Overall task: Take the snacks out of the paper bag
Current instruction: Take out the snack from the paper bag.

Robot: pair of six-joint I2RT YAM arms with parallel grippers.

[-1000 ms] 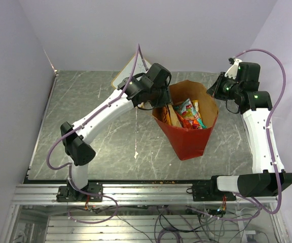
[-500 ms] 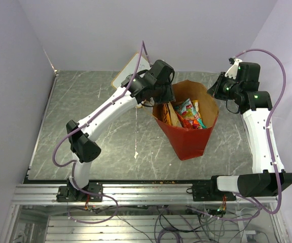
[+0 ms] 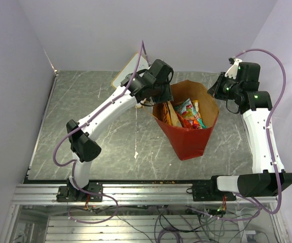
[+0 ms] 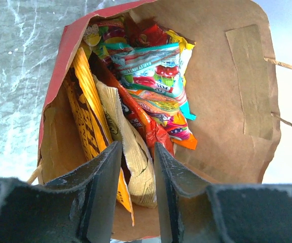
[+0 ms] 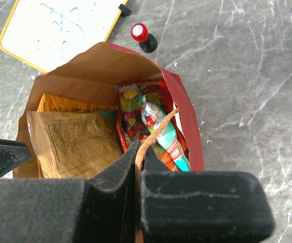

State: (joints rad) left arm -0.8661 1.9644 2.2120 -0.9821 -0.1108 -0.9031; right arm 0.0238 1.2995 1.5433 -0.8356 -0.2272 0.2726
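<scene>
A tall paper bag [image 3: 191,142], red outside and brown inside, stands open on a grey marbled surface [image 3: 85,111]; the snacks [image 4: 156,76] are all inside it, packed upright and overlapping; a teal and red packet [image 4: 153,68] lies toward the middle of the bag, an orange packet [image 4: 93,96] leans against the bag's inner wall, and a tan-brown packet [image 4: 118,116] sits just beside the orange one. The left end effector [image 4: 136,152] hangs over the bag's mouth with its fingers spread, the tan-brown packet's upper edge between them; whether they touch it cannot be told. The right end effector [image 5: 137,149] is at the bag's opposite rim, its fingers pressed together and pinching the bag's thin twisted handle [image 5: 161,124]. Beyond the bag, a yellow-edged whiteboard [image 5: 60,25] leans against the back wall; a small red-capped object [image 5: 143,36] stands between the whiteboard and the bag.
</scene>
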